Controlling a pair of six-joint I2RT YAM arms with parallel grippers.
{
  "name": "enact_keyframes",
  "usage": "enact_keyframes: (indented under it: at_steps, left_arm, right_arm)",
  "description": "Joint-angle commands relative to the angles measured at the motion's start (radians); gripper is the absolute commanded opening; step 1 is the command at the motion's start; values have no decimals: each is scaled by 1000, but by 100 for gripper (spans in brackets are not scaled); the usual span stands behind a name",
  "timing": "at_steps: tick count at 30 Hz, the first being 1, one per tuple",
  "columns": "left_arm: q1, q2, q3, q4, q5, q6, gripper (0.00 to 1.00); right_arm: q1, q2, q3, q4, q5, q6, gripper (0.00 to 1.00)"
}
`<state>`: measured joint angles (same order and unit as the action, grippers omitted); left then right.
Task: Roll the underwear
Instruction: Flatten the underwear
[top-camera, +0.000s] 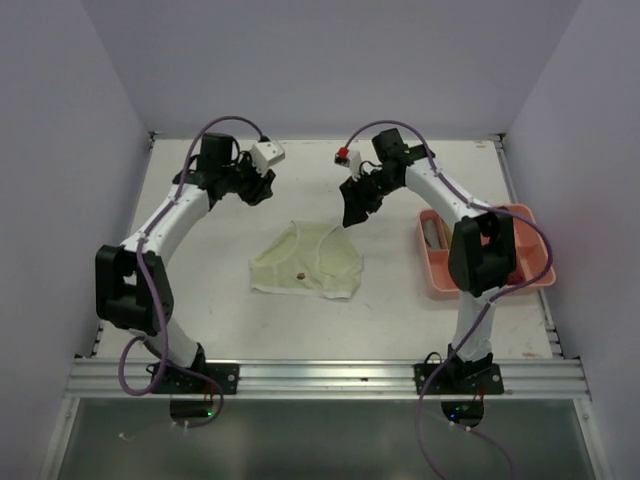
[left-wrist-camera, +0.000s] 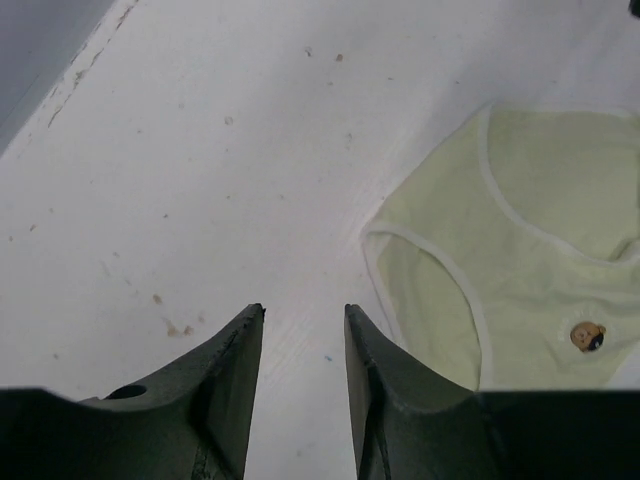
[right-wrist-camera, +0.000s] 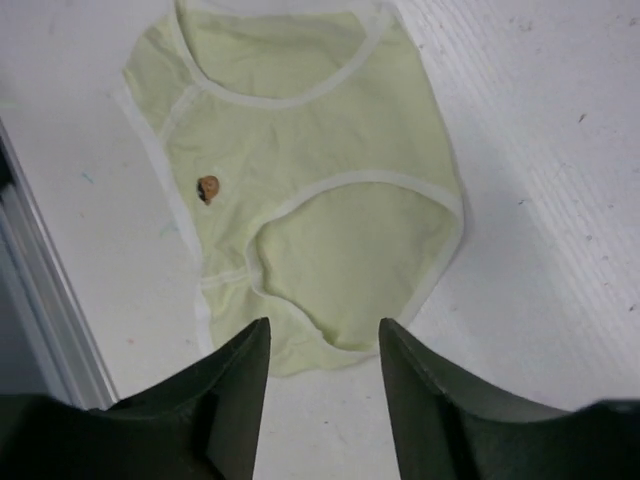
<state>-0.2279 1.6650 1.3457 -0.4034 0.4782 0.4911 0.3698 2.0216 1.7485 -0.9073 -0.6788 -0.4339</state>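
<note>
A: Top external view: where does the garment lie?
B: The pale yellow-green underwear (top-camera: 305, 262) is spread out, unrolled, mid-worktop (top-camera: 200, 300), between the two arms. A salmon-pink tray (top-camera: 438, 275) sits well to its right.
A: And the jaws?
B: Left jaws: parted, holding nothing, over bare worktop beside the underwear. Right jaws: parted, holding nothing, above one edge of it.

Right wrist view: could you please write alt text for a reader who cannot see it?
Pale yellow-green underwear lies flat and unrolled on the white table, a small brown emblem on it. The right gripper hovers over its near edge, open and empty.
</note>
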Motion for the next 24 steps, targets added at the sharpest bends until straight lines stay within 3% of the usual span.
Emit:
enact_keyframes:
  at_steps: [1,2,3,8,12,17,24]
  left_arm:
    - [27,-109,-43,-200,80,70,40]
    - [28,-120,-60,-253,109,116,36]
    - [29,-122,-109,-290,111,125,36]
    - [22,-110,-252,-370,122,178,29]
    - [16,-25,-293,-344,102,162,26]
    - [25,82,-298,-292,-5,118,24]
    - [38,96,-339,-270,-58,116,26]
  right_arm:
    - [15,-150,-56,-17,1,96,49]
    - [21,-150,-101,-53,-7,68,40]
    - [27,-153,-133,-74,-2,63,37]
    - [40,-250,-349,-25,39,67,35]
    - [92,-201,-363,-48,57,83,33]
    - [164,-97,-368,38,119,136,32]
    - [169,53,-373,33,255,121,30]
